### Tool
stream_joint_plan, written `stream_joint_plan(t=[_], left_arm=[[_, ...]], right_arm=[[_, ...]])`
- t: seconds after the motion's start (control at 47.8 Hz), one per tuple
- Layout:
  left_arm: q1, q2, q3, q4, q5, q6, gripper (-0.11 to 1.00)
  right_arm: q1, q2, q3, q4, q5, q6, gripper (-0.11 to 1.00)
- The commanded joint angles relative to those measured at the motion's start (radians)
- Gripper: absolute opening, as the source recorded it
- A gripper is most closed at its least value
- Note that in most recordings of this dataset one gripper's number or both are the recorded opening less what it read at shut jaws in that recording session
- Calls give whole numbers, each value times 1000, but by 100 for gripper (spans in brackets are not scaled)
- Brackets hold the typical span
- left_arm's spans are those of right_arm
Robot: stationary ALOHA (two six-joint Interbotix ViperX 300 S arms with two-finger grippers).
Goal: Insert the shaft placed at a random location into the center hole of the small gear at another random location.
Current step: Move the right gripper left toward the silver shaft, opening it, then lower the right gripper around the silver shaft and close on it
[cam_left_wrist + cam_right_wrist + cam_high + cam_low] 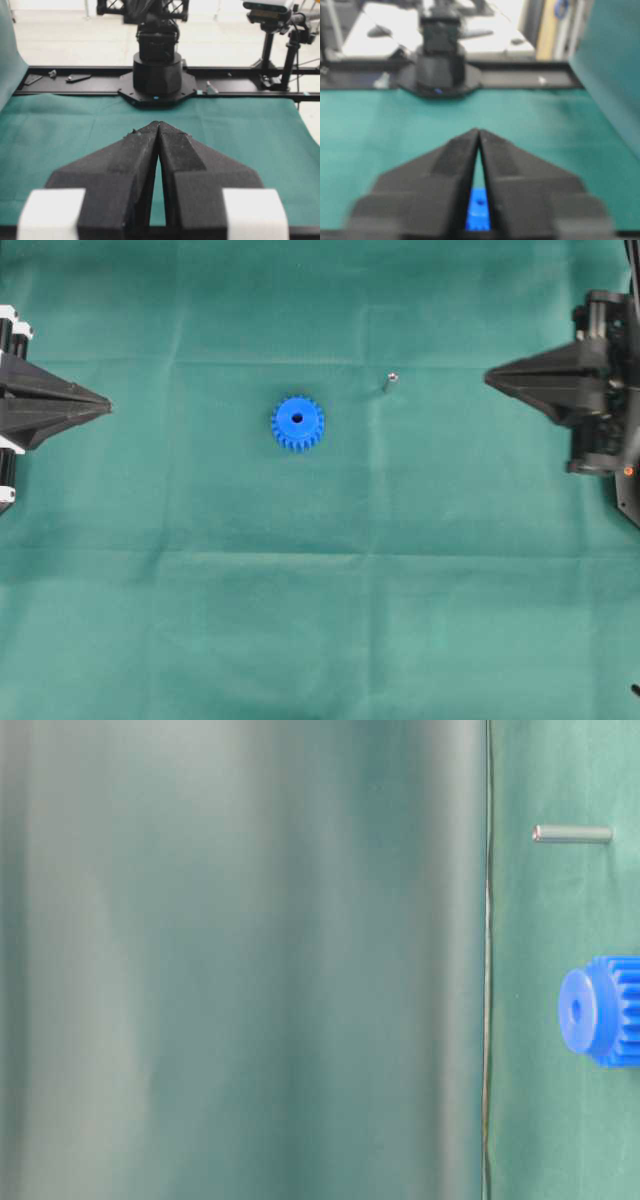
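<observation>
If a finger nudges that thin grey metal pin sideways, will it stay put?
Probably not: the thin grey metal pin is a smooth round cylinder standing upright on the green cloth, so it likely tips over. It looks rigid, and being so slim, may slip between pads.

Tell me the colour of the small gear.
Bright blue; the small gear shows best in the overhead exterior view.

Open green cloth [320, 600] all around small gear [297, 423] and shaft [389, 381].

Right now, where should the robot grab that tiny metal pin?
Probably around the middle of the shaft, coming in level from the side. It stands upright on the green cloth, clear of the small gear, so the fingers can straddle its thin sides.
</observation>
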Motion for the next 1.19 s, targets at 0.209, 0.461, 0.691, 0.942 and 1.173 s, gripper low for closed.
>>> stream_joint_plan(t=[0.209,0.461,0.691,0.942,1.173], left_arm=[[-2,3,-23,3,8,-2,0],[-2,5,-21,3,9,-2,0],[-2,8,-20,3,8,-2,0],[-2,8,-18,3,9,-2,0],[-2,8,-17,3,18,-3,0]], right_arm=[[-61,241,-43,2,-110,-15,88],[-109,456,-69,12,-189,-15,86],[-132,635,-86,21,-270,-15,86],[-150,775,-98,48,-328,-14,86],[-160,839,-114,57,-339,-12,85]])
